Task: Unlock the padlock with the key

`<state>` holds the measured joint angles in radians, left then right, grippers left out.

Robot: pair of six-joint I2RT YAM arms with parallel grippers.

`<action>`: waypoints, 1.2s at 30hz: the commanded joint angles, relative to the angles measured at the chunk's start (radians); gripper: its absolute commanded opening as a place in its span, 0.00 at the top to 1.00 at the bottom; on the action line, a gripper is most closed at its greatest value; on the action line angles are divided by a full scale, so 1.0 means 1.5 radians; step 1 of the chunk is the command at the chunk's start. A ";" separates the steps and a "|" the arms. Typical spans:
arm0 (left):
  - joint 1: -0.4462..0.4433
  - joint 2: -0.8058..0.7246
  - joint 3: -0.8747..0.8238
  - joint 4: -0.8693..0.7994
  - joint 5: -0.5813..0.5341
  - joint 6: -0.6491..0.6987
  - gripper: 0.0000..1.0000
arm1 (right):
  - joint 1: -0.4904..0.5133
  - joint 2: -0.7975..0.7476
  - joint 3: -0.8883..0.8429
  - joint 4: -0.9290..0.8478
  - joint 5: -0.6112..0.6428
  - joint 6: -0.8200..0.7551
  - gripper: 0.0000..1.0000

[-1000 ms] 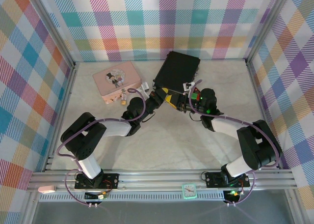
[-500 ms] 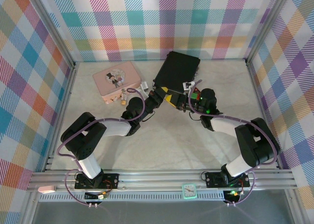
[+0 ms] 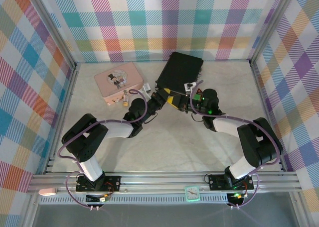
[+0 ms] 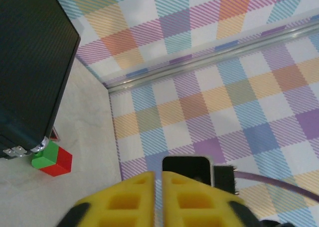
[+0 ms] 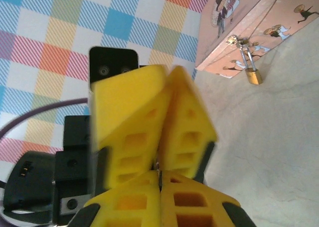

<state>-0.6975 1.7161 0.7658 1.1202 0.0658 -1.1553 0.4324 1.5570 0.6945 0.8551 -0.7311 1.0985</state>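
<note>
Padlock (image 5: 254, 76) brass-gold, silver shackle

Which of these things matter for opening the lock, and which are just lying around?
For the job: the padlock, hanging at the clasp of the pink tin; the left gripper and right gripper, tip to tip. The key I cannot make out.
Lying about: the black box; the red and green blocks.

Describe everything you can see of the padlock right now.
The padlock is tiny: a squarish brass-gold body under a thin silver U-shackle, metal by its shine. The shackle looks closed and threads the clasp on the front wall of the pink tin. The body hangs tilted from it, seemingly resting on the table beside the tin.
</note>
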 commanded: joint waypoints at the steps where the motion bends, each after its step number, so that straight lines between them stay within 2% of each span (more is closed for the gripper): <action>1: 0.022 -0.029 0.019 0.017 0.063 -0.008 0.48 | -0.001 -0.025 0.022 -0.124 -0.012 -0.137 1.00; 2: 0.036 -0.033 0.016 0.016 0.079 -0.007 0.41 | -0.004 -0.035 0.027 -0.166 -0.014 -0.174 1.00; 4: 0.068 -0.049 0.010 -0.003 0.118 0.001 0.32 | -0.009 -0.059 0.043 -0.261 -0.013 -0.253 1.00; 9: 0.113 -0.104 0.002 -0.107 0.185 0.058 0.31 | -0.010 -0.105 0.078 -0.400 -0.022 -0.389 1.00; 14: 0.130 -0.162 0.021 -0.240 0.248 0.149 0.33 | -0.010 -0.129 0.106 -0.482 -0.029 -0.479 1.00; 17: 0.129 -0.176 0.035 -0.294 0.294 0.184 0.37 | -0.010 -0.129 0.118 -0.499 -0.042 -0.502 1.00; 24: 0.113 -0.152 0.036 -0.264 0.380 0.190 0.46 | -0.019 -0.101 0.140 -0.465 -0.106 -0.472 1.00; 33: 0.092 -0.129 0.043 -0.228 0.404 0.179 0.59 | -0.022 -0.077 0.143 -0.429 -0.123 -0.437 1.00; 36: 0.088 -0.124 0.045 -0.226 0.404 0.177 0.70 | -0.023 -0.076 0.143 -0.423 -0.121 -0.432 1.00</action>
<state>-0.5552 1.5234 0.8032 0.7361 0.6403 -0.8955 0.4049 1.4364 0.8810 0.1825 -0.8780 0.4366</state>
